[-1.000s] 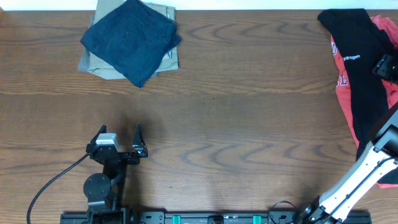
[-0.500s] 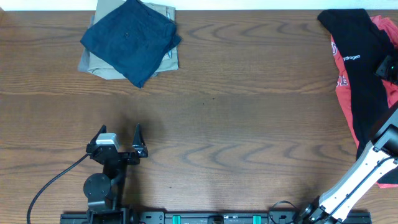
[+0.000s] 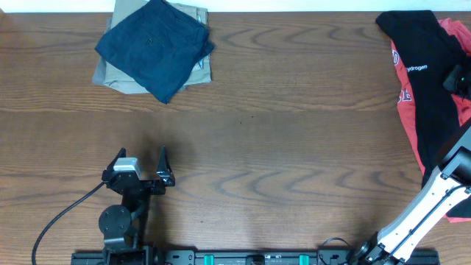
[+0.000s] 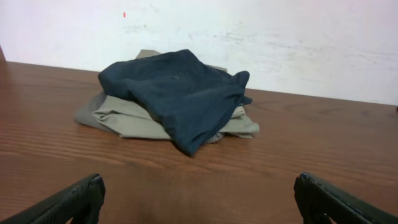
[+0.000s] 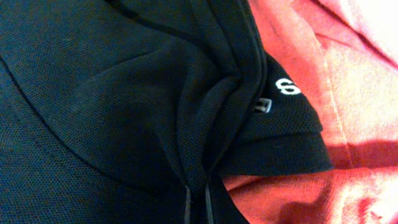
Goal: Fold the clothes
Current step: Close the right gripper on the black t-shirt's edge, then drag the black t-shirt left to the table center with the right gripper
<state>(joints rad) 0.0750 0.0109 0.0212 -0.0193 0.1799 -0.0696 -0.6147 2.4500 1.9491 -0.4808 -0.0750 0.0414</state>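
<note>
The right gripper [image 5: 198,204] is closed, its two fingertips pinching a raised fold of the black T-shirt [image 3: 428,88] at the bottom of the wrist view. That shirt lies crumpled at the far right edge of the table [image 3: 294,147], with small white lettering [image 3: 416,68] on its upper part. It is draped over one red garment [image 3: 455,35], which shows along its right and left sides.

The left gripper [image 3: 140,157] sits in the lower left of the overhead frame with its two fingers spread wide and nothing between them.

In the upper left lies a second pile of three folded pieces: one navy garment [image 4: 177,93] on top of one khaki and one grey garment [image 4: 121,115]. That makes five garments in two piles, well apart.
</note>
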